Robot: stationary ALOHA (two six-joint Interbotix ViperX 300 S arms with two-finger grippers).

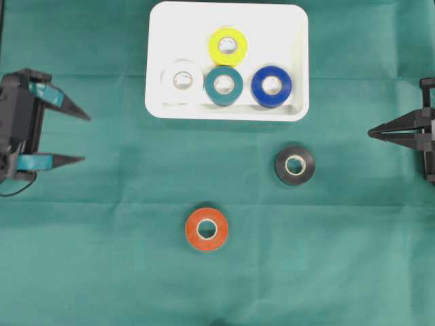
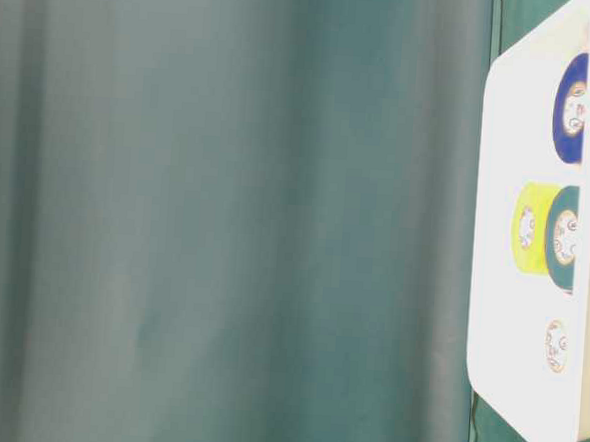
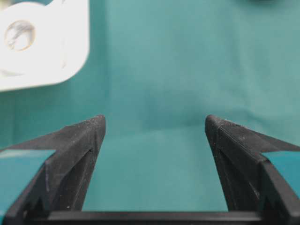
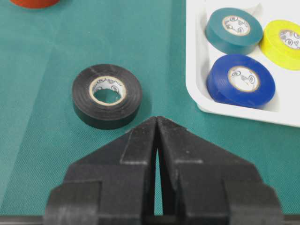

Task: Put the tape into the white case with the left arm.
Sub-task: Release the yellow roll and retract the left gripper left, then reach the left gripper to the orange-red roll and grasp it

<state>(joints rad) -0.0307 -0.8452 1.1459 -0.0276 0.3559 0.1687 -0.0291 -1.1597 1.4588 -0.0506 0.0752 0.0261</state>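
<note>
The white shallow rectangular plastic case [image 1: 296, 61] with rounded corners sits at the far middle of the counter and already carries four rolls of tape lying flat: a yellow roll [image 1: 228, 46] behind a row of white [image 1: 182, 81], teal [image 1: 224, 84] and blue [image 1: 272, 86], packed toward the near rim, which leaves bare floor at the back. Two rolls remain outside on the cloth, a black roll [image 1: 295, 165] just beyond the case's near right corner and an orange roll [image 1: 207, 229] nearer the front, well apart from each other; both lie flat with the core upward, so a gripper could likely straddle them from above. The left gripper [image 1: 85, 139], with teal bands, stands at the left edge with its jaws spread wide and empty, probably readied for a next pick. The right gripper [image 1: 371, 132], plain black, rests at the right edge with its jaws pressed together, out of the way. A smooth green cloth [image 1: 102, 272] covers the counter, and a green curtain [image 2: 225, 217] backs it.
</note>
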